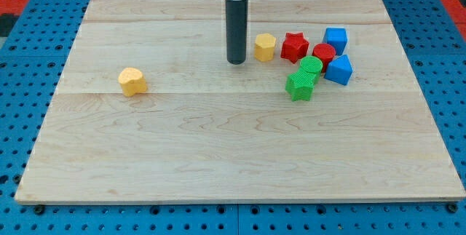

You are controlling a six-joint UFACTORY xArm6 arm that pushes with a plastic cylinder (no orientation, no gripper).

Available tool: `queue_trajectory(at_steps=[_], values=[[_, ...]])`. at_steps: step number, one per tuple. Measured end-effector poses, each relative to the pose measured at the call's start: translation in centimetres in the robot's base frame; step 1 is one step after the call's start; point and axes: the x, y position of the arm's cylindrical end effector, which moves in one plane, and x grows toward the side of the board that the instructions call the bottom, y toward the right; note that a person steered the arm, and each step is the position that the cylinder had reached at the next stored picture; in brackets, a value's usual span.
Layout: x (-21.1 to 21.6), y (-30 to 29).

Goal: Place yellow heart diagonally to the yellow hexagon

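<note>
Barely begun: yellow heart (132,81) near surface (218,162) left edge, well apart from yellow hexagon (265,47); my tip (237,62) beside hexagon; plain rod tool, grasping nothing

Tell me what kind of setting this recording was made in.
Probably a lab bench for robot pushing trials. A wooden board lies on a blue pegboard surface. Small coloured blocks sit on it, such as the yellow heart and yellow hexagon, with my tip just left of the hexagon.

A pale wooden board (218,155) with visible grain and a smooth matt finish fills the tabletop. The coloured blocks, among them the yellow heart (132,81) near its left edge, look like ridged matt plastic.
</note>
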Motion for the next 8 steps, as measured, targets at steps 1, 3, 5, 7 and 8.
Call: queue_trajectory(at_steps=[1,3,5,7,8], values=[[-2.4,0.8],[-0.9,-0.7],[-0.9,-21.0],[3.9,-26.0],[5.7,-22.7]])
